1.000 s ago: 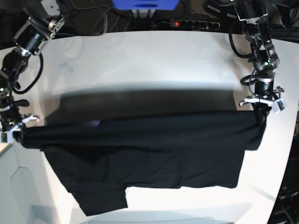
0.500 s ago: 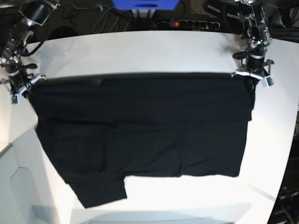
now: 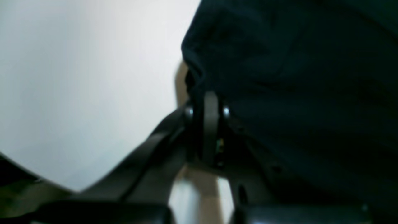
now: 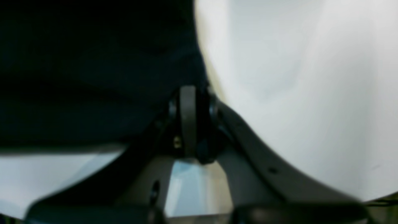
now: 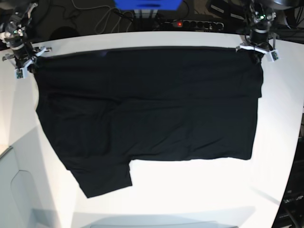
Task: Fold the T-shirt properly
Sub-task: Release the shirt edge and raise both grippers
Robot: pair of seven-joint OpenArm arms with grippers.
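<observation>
The black T-shirt (image 5: 147, 104) hangs spread wide over the white table (image 5: 199, 190), its top edge stretched taut between both grippers near the table's far edge. A sleeve (image 5: 102, 178) lies at the lower left. My left gripper (image 5: 257, 51) is shut on the shirt's top right corner; in the left wrist view the shut gripper (image 3: 206, 93) pinches the black cloth (image 3: 295, 77). My right gripper (image 5: 24, 61) is shut on the top left corner; in the right wrist view the gripper (image 4: 189, 90) pinches the cloth (image 4: 93, 62). The tag and print are hidden.
A black power strip (image 5: 199, 23) with a red light, a blue box (image 5: 147, 4) and cables lie behind the table's far edge. The table's right edge (image 5: 297, 142) curves inward. A light grey panel (image 5: 19, 190) sits at the lower left.
Both grippers have moved toward the far edge of the table, pulling the shirt's top edge with them. The cloth has stretched out from a bunched band into a wide spread sheet.
</observation>
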